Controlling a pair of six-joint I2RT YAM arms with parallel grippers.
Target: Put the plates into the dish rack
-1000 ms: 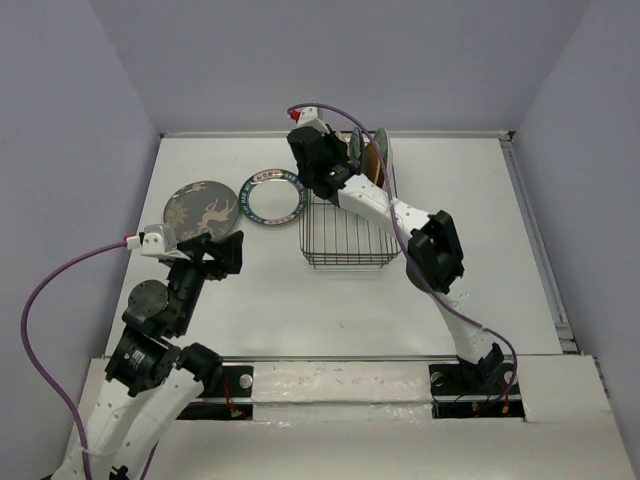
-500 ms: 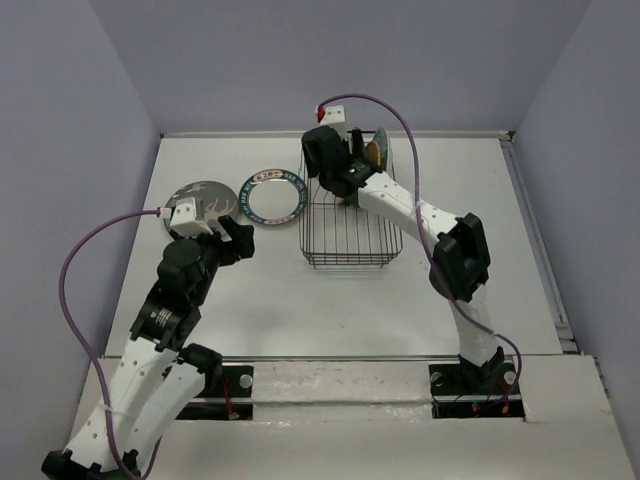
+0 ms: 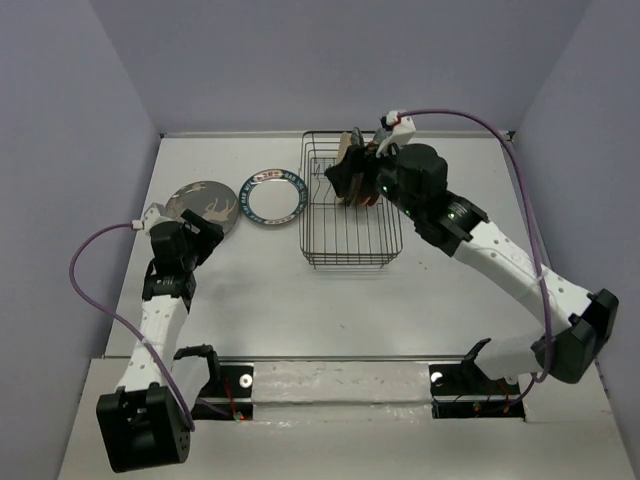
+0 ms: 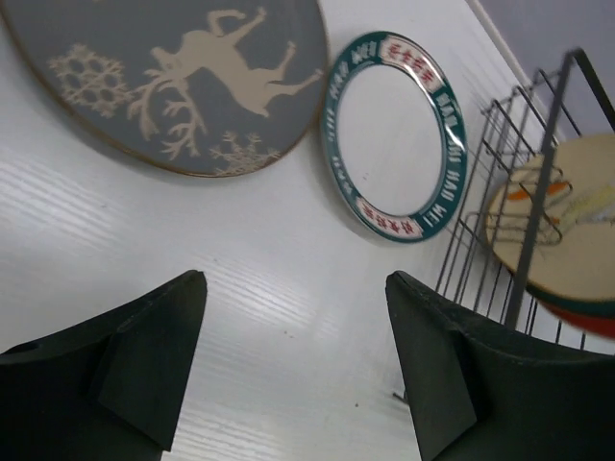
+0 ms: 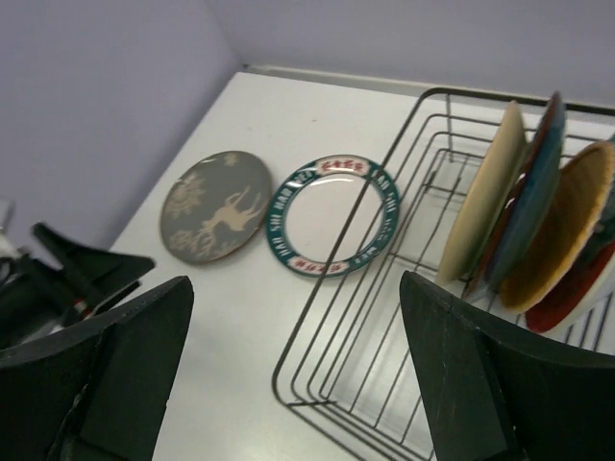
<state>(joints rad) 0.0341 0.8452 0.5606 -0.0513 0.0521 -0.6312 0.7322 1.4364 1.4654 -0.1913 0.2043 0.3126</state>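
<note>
Both tools gape wide, empty: your left tool (image 4: 296,370) by the grey round deer-patterned plate (image 4: 183,77), your right tool (image 5: 293,370) above the black wire dish rack (image 3: 350,265). That plate lies flat on the white tabletop (image 3: 250,295), upper left of the top view, beside the white teal-rimmed plate (image 3: 274,198). A grab may skid off its low rim or shove the neighbour. The rack's long axis runs up the frame, with the loaded plates (image 5: 485,197) on edge at its top.

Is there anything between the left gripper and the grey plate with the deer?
Nothing visible does. The left gripper, open, hangs over bare table, and the grey deer plate lies flat just ahead of it. The teal-rimmed plate lies to the side, next to the grey one, not in the path.
</note>
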